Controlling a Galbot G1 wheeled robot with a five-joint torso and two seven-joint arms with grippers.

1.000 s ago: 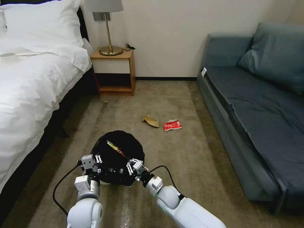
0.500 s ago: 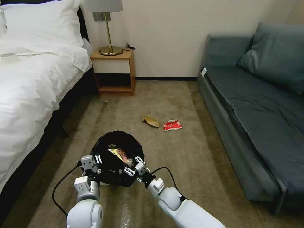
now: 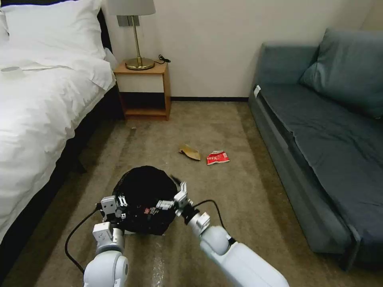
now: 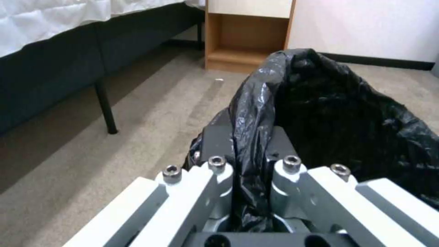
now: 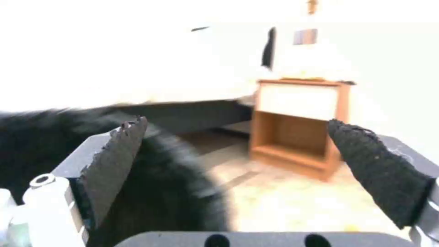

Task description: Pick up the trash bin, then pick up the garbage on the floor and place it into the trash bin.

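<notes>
Black liner plastic of the trash bin (image 3: 143,195) sits clamped between the left gripper (image 4: 249,164) fingers. Just beside its rim, the right gripper (image 3: 173,197) hangs with fingers (image 5: 114,164) spread apart, empty. Beyond them, a cardboard scrap (image 3: 190,152) and red-and-white packet (image 3: 217,157) lie on the carpet (image 3: 239,191).

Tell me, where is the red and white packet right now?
In the head view the red-and-white packet lies on the carpet ahead of the trash bin, just right of the tan cardboard scrap, between the bed and the blue sofa.

Head looks down on carpet; wrists sit low, close — both facing the nightstand (image 4: 249,31).
</notes>
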